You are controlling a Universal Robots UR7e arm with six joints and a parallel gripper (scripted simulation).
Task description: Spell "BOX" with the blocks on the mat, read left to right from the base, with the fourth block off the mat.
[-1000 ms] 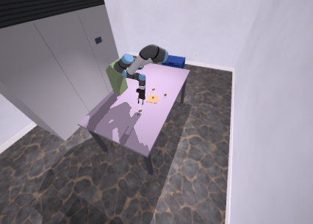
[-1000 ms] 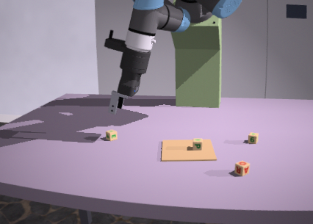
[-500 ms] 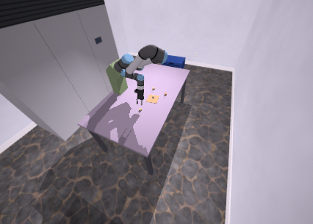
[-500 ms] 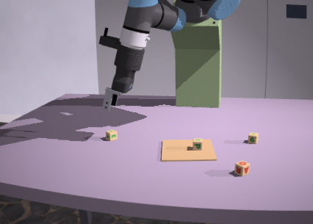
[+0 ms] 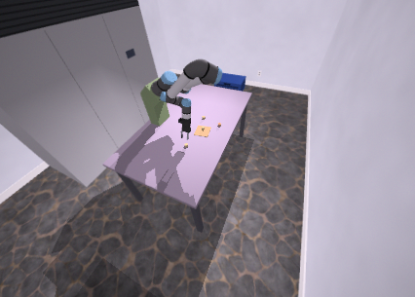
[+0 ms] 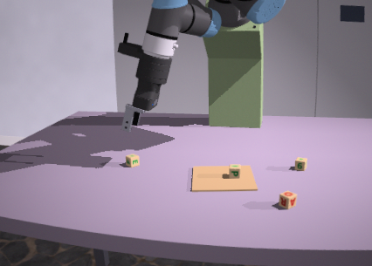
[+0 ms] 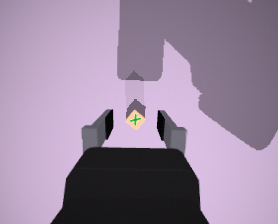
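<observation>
Pale walls point(image 5: 219, 18) point(image 6: 57, 46) and a tall grey cabinet point(image 5: 73, 76) point(image 6: 290, 64) enclose a dark stone-patterned floor point(image 5: 273, 207) point(image 6: 26, 248). The surface point(image 5: 219, 105) point(image 6: 131, 208) point(image 7: 50, 75) is lilac; a blue container point(image 5: 233, 82) shows past its far end in the top view, its contents too small to judge. In the exterior view, the orange mat point(image 5: 199, 133) point(image 6: 210, 181) lies flat, carrying a P-sided block point(image 5: 203, 129) point(image 6: 235, 171). Off it sit a red-lettered block point(image 5: 219, 125) point(image 6: 287, 200) near right, a 6-sided block point(image 5: 204, 118) point(image 6: 300, 164) far right, and an E-sided block point(image 5: 186, 146) point(image 6: 132, 160) point(image 7: 135, 120) left, its top apparently X. The open, empty end effector point(image 5: 185, 135) point(image 6: 131, 120) point(image 7: 135, 119) hovers above that left block.
</observation>
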